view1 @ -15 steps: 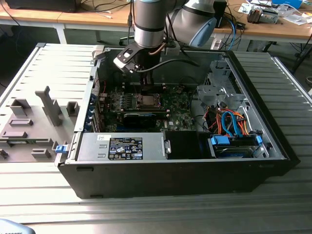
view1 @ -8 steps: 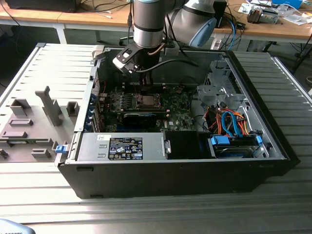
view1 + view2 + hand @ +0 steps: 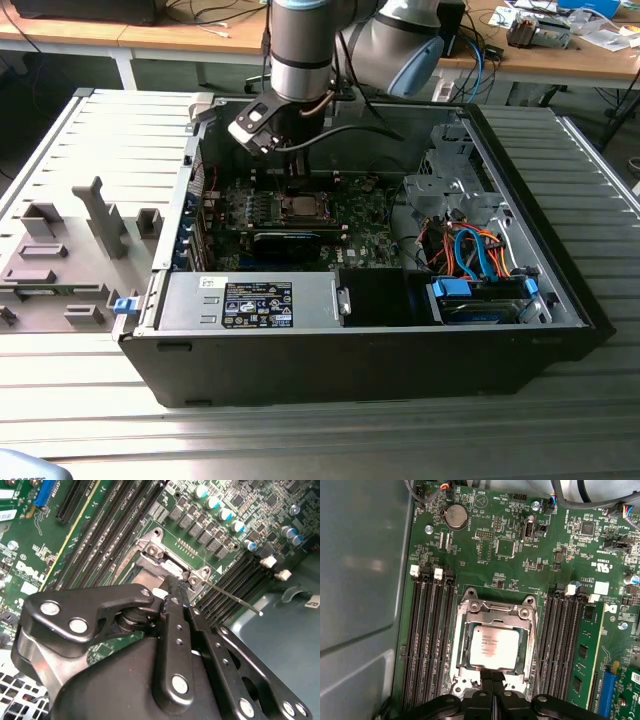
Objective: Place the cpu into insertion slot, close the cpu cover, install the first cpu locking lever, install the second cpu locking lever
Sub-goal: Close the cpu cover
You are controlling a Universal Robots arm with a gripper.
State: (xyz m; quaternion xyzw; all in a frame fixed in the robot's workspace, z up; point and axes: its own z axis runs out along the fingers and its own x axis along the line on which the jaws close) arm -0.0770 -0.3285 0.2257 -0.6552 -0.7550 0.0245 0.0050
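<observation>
The arm [image 3: 300, 50] reached down from above into the open computer case [image 3: 350, 365], which lay on a ribbed metal table [image 3: 300, 440]. The gripper [image 3: 296, 188] hung over the middle of the green motherboard [image 3: 520, 580], just above the socket.

In the first wrist view the cpu [image 3: 492, 648] sat flat inside the socket, with its silvery top facing up. The cpu cover [image 3: 461, 642] lay around it as a metal frame, and the chip showed through its open window. The cover seemed to be folded fully down, but its near edge was hidden behind the fingers, so this could not be checked there.

The jaws of the gripper [image 3: 493, 672] were pressed together, with only a thin line between the two black fingers [image 3: 487, 682]. Their tips were at the edge of the cover, on the side away from its hinge bar. In the second wrist view the gripper [image 3: 171, 586] met the same metal edge.

A thin locking lever [image 3: 235, 600] stood out from a corner of the socket and pointed away over the memory slots [image 3: 240, 577], with its free end in the air.

Rows of dark memory slots [image 3: 430, 645] ran on both sides of the socket. In the exterior view a black graphics card [image 3: 287, 243] lay just beside the socket, toward the front of the case.
</observation>
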